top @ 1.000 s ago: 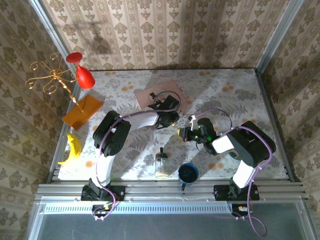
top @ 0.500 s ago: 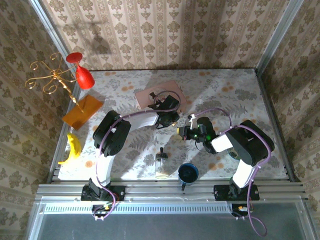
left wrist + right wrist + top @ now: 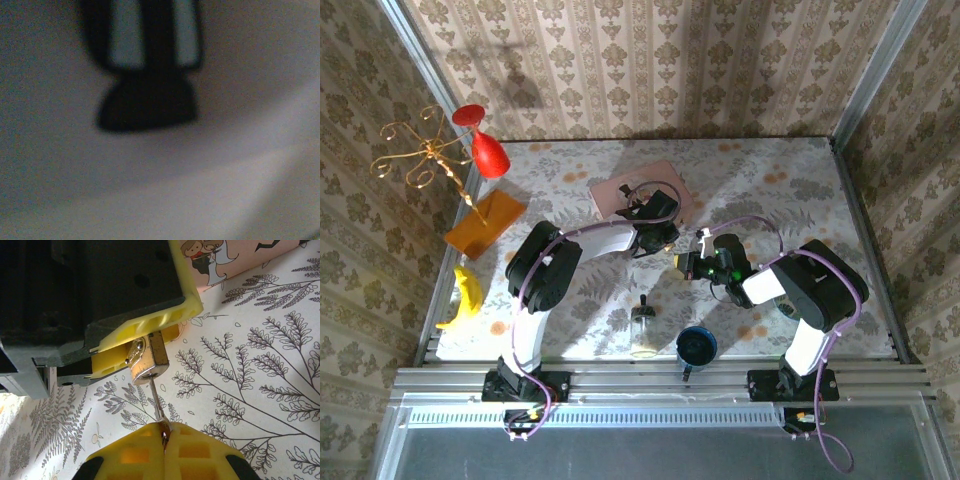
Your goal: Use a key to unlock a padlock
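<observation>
The small brass padlock (image 3: pixel 147 360) is clamped between the yellow fingers of my left gripper (image 3: pixel 145 342), keyhole facing down toward the right wrist camera. A thin silvery key (image 3: pixel 156 400) sticks into that keyhole. My right gripper (image 3: pixel 164 432) is shut on the key's head, its yellow pads pressed together. In the top view the left gripper (image 3: pixel 665 240) and right gripper (image 3: pixel 688 265) meet at mid-table, just in front of the pink box. The shackle is hidden inside the left fingers. The left wrist view is a dark blur over a pale surface.
The pink picture box (image 3: pixel 638 190) lies right behind the grippers. A small glass jar (image 3: pixel 642 325) and a blue cup (image 3: pixel 697 345) stand near the front edge. An orange block (image 3: pixel 485 220), a banana (image 3: pixel 467 297) and a red glass (image 3: pixel 488 150) are at the left.
My right gripper has edged slightly left toward the left gripper with the key. The left arm has stayed put.
</observation>
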`<control>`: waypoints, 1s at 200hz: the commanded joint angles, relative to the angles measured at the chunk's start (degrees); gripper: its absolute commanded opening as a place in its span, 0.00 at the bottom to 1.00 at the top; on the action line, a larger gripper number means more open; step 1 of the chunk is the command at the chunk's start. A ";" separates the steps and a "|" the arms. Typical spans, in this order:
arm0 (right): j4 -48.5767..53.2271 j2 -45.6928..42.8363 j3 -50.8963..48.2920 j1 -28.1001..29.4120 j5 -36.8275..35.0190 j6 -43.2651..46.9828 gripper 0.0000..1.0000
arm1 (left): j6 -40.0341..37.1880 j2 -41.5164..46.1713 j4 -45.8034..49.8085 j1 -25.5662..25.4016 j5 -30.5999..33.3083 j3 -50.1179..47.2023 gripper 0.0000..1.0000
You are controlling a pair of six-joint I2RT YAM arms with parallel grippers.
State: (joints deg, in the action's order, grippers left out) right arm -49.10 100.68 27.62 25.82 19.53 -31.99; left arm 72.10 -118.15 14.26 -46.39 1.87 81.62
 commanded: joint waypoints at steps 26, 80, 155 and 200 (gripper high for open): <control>-5.64 0.50 0.43 0.36 -2.65 -0.76 0.00 | 2.70 0.56 -2.84 -0.22 -3.01 -0.41 0.04; -6.26 0.57 -0.62 0.37 -2.48 -0.53 0.00 | 3.53 0.81 -3.22 -0.10 -2.92 -0.46 0.04; -6.48 0.74 -1.60 0.46 -2.80 -0.25 0.00 | 4.19 1.34 -3.71 0.16 -2.74 -0.84 0.04; -5.87 2.16 -0.36 0.46 -3.13 -0.86 0.00 | 4.20 1.17 -3.89 0.16 -3.27 -0.77 0.04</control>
State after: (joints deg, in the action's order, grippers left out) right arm -52.84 101.30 26.46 25.82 18.13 -32.14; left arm 73.38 -118.15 13.21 -46.28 1.65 81.34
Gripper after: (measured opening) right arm 0.046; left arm 0.282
